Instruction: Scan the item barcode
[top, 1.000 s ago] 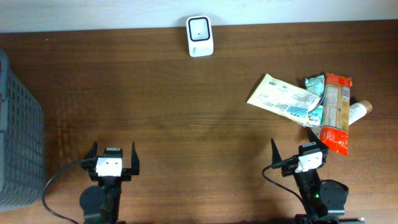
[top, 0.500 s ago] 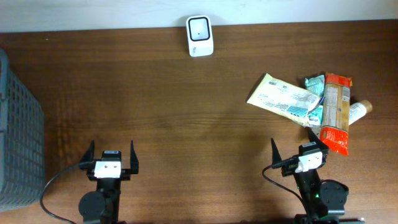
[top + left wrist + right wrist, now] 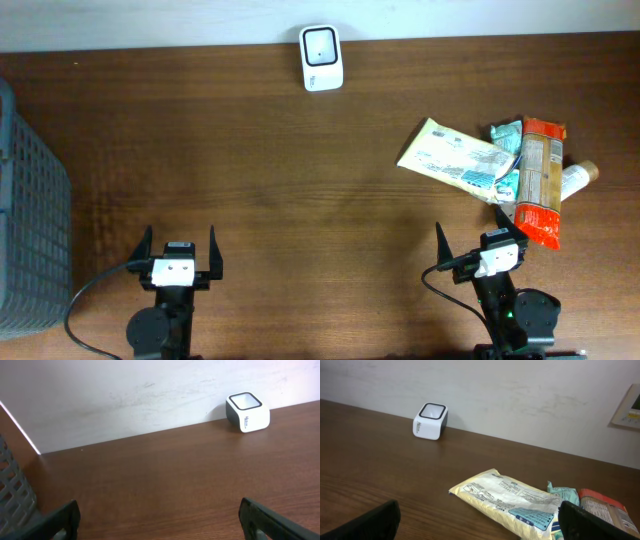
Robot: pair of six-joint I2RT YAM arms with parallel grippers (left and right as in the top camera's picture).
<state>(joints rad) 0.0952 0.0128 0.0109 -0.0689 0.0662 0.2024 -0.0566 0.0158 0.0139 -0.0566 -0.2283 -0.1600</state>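
Observation:
A white barcode scanner (image 3: 321, 58) stands at the table's far edge, also seen in the left wrist view (image 3: 247, 412) and the right wrist view (image 3: 430, 421). The items lie in a pile at the right: a yellow packet (image 3: 455, 158) (image 3: 515, 502), a teal packet (image 3: 508, 135), an orange packet (image 3: 540, 180) and a small white bottle (image 3: 578, 178). My left gripper (image 3: 180, 245) (image 3: 159, 515) is open and empty near the front left. My right gripper (image 3: 478, 240) (image 3: 479, 515) is open and empty, just in front of the pile.
A grey mesh basket (image 3: 30, 210) (image 3: 12, 495) stands at the left edge of the dark wooden table (image 3: 300, 170). A white wall runs behind the scanner.
The left gripper shifted slightly to the left and straightened early in the second. The right arm and the items have not moved.

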